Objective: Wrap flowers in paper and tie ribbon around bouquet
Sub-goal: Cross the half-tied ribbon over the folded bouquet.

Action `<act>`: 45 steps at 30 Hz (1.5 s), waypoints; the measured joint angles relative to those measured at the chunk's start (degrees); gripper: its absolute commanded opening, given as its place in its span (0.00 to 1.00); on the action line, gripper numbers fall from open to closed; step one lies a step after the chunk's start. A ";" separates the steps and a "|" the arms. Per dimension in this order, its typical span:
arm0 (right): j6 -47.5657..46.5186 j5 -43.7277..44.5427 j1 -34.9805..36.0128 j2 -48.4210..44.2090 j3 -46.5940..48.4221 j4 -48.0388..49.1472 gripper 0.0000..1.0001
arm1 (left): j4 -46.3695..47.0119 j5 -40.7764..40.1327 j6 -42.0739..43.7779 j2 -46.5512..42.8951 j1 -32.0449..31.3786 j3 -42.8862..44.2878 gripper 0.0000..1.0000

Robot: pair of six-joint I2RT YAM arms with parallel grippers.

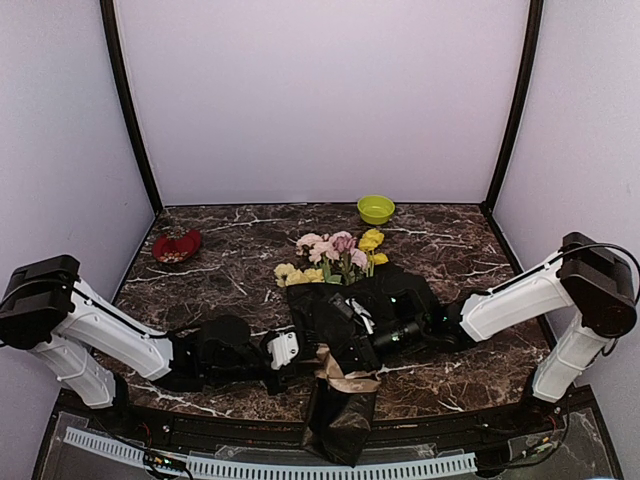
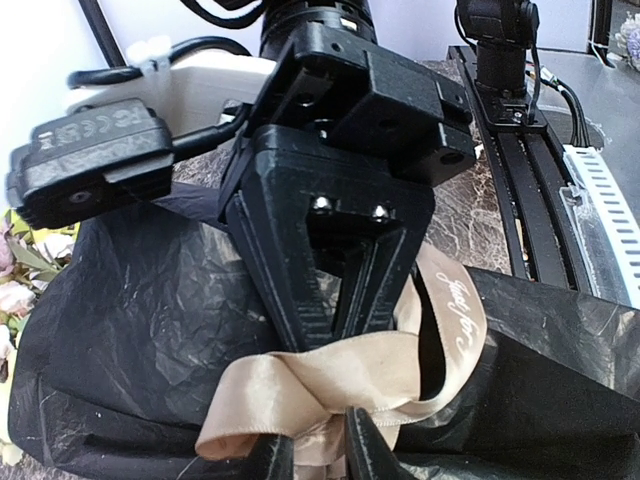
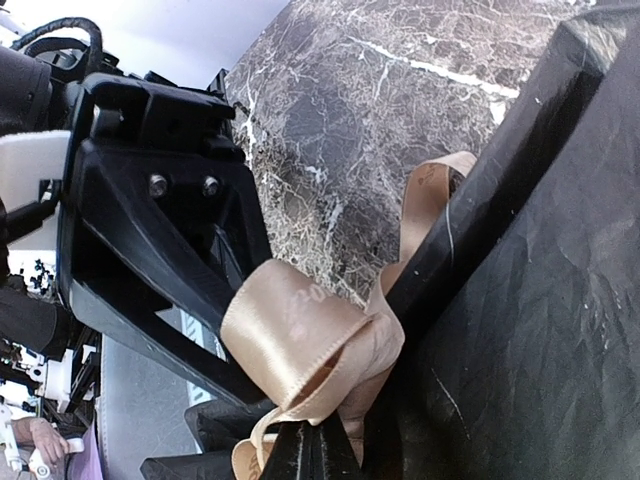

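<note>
Bouquet (image 1: 345, 310) lies at the middle of the table (image 1: 450, 250), running from far to near. Flowers (image 1: 335, 255), pink and yellow, stick out of the far end of the wrap. Paper (image 1: 340, 420), black and crinkled, narrows toward the near side, and its tail hangs over the near table edge. Ribbon (image 1: 345, 375), beige, is gathered round the narrowed part of the paper in a bunched knot with loose loops; printed lettering shows on one loop in the left wrist view. Right gripper (image 3: 312, 450) reaches in from the right across the paper, its fingers pressed together on the ribbon at the knot. Left gripper (image 2: 318, 455) comes in from the left, opposite the right one and tip to tip with it; its fingers stand a little apart with ribbon between them, and whether they press on it cannot be told. Both grippers sit low, just above the paper. Green bowl (image 1: 376, 209) stands at the far edge, beyond the flowers and apart from them. Red dish (image 1: 177, 246) sits at far left, well apart from the bouquet.
</note>
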 measured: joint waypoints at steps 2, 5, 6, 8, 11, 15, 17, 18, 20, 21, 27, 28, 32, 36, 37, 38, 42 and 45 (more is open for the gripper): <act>-0.17 0.02 0.00 0.00 0.31 -0.26 0.00 | -0.50 0.46 0.24 0.31 0.00 0.44 0.18; -0.44 0.09 0.00 0.00 0.50 -0.61 0.00 | -1.05 1.49 0.48 0.94 0.00 1.36 0.17; -0.55 0.13 0.00 0.00 0.50 -0.85 0.00 | -1.18 1.77 0.55 1.01 0.00 1.53 0.17; -0.66 0.20 0.00 0.00 0.50 -1.27 0.00 | -1.20 1.92 0.61 1.01 0.00 1.57 0.17; -0.81 0.24 0.00 0.00 0.50 -1.29 0.00 | -0.72 1.31 0.59 0.61 0.00 0.81 0.17; -0.85 0.26 0.00 0.00 0.50 -1.40 0.00 | -0.70 0.42 0.22 -2.08 0.00 -1.70 0.17; -0.87 0.24 0.00 0.00 0.50 -1.46 0.00 | -1.42 0.63 -0.15 -3.45 0.04 -1.95 0.17; -0.90 0.26 0.00 0.00 0.50 -1.51 0.00 | -1.64 0.90 -0.26 -4.09 0.04 -1.97 0.17; -1.03 0.26 0.00 0.00 0.50 -1.64 0.00 | -1.70 2.14 -0.44 -5.53 0.04 -2.03 0.18; -1.05 0.26 0.00 0.00 0.50 -1.68 0.00 | -1.66 2.95 -0.46 -6.21 0.04 -2.08 0.18; -1.29 0.33 0.00 0.00 0.50 -2.03 0.00 | -2.84 5.81 0.42 -6.49 0.04 -0.24 0.22; -1.31 0.33 0.00 0.00 0.50 -2.16 0.00 | -3.78 5.49 0.79 -5.18 0.02 1.27 0.23; -1.46 0.44 0.00 0.00 0.50 -2.71 0.00 | -4.92 2.75 2.67 -1.42 0.02 4.55 0.26; -1.60 0.44 0.00 0.00 0.50 -3.13 0.00 | -6.49 0.74 4.46 0.94 0.04 5.88 0.25; -1.66 0.46 0.00 0.00 0.50 -3.19 0.00 | -6.88 0.50 4.66 1.46 0.04 6.23 0.25; -1.70 0.46 0.00 0.00 0.50 -3.30 0.00 | -7.39 0.24 4.85 2.19 0.04 6.69 0.23; -1.73 0.74 0.00 0.00 0.50 -3.82 0.00 | -8.09 0.24 4.85 2.91 0.04 6.95 0.16; -1.81 0.92 0.00 -0.02 0.50 -3.85 0.00 | -8.04 0.79 4.74 2.91 0.04 6.95 0.13</act>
